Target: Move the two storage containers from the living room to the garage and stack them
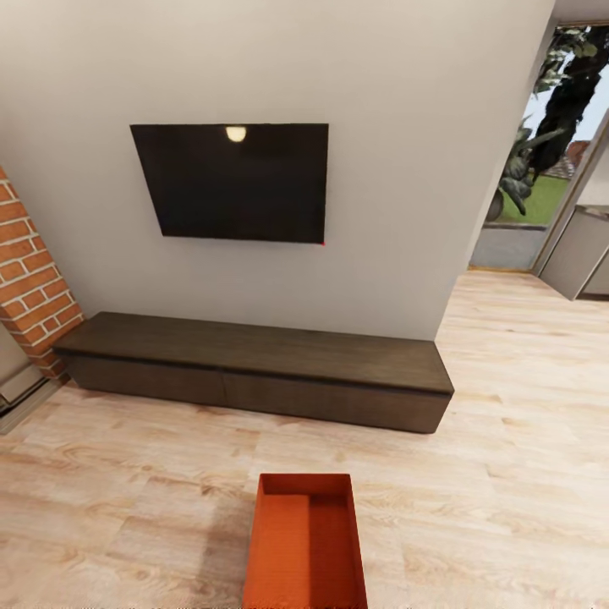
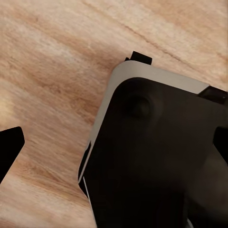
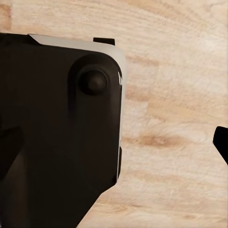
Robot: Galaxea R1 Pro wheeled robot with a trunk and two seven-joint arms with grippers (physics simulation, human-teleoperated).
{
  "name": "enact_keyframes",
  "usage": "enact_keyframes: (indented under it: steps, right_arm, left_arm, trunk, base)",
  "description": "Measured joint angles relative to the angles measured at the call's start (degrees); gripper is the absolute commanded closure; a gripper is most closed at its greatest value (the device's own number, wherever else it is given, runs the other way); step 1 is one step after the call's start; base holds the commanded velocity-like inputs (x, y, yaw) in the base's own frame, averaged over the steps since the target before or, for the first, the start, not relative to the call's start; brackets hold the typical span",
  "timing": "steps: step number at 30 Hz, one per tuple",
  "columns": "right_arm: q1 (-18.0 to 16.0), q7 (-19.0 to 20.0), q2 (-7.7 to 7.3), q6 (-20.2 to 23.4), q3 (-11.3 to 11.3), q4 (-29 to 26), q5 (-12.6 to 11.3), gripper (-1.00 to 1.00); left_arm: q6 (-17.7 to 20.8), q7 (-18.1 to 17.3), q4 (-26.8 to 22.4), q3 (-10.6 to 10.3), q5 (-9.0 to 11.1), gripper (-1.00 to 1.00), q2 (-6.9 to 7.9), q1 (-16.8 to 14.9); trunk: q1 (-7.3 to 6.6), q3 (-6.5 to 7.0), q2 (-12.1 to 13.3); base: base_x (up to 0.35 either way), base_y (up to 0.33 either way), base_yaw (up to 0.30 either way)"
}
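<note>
Head view shows one orange-red storage container [image 1: 306, 545] on the living-room planks at six o'clock, before the dark bench [image 1: 254, 368]. Empty, thin-walled, likely light but flexing: grasp opposite rims. Whether either gripper's jaws are parted, I cannot tell.

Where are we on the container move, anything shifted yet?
Nothing looks done: one storage container sits on the living room's wood plank floor before the dark bench under the TV. Nothing is visibly gripped. Both carries and the garage stacking remain.
</note>
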Motion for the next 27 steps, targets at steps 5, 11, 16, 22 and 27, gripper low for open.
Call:
enact_keyframes:
  steps: [5, 11, 16, 22, 27]
  right_arm:
    - [0.0, 0.0, 0.07, 0.0, 0.0, 0.0, 0.0, -1.00]
    - [0.0, 0.0, 0.01, 0.0, 0.0, 0.0, 0.0, -1.00]
    - [0.0, 0.0, 0.01, 0.0, -0.1, 0.0, -0.1, -1.00]
    - [0.0, 0.0, -0.05, 0.0, -0.1, 0.0, -0.1, -1.00]
    - [0.0, 0.0, -0.08, 0.0, 0.0, 0.0, -0.1, -1.00]
  left_arm:
    - [0.0, 0.0, 0.0, 0.0, 0.1, -1.00, 0.02, 0.0]
    - [0.0, 0.0, 0.1, -0.1, 0.2, -1.00, -0.05, 0.0]
    - [0.0, 0.0, 0.1, -0.2, -0.2, -1.00, -0.19, 0.0]
    - [0.0, 0.1, 0.1, -0.2, 0.1, -1.00, -0.16, 0.0]
    - [0.0, 0.1, 0.2, -0.2, 0.1, -1.00, -0.16, 0.0]
  trunk:
    - [0.00, -0.46, 0.0]
    - [0.00, -1.01, 0.0]
    - [0.00, -1.47, 0.0]
    - [0.00, -2.02, 0.0]
    - [0.00, -2.48, 0.0]
  base:
    - [0.000, 0.000, 0.000]
    - [0.000, 0.000, 0.000]
    - [0.000, 0.000, 0.000]
    - [0.000, 0.000, 0.000]
    - [0.000, 0.000, 0.000]
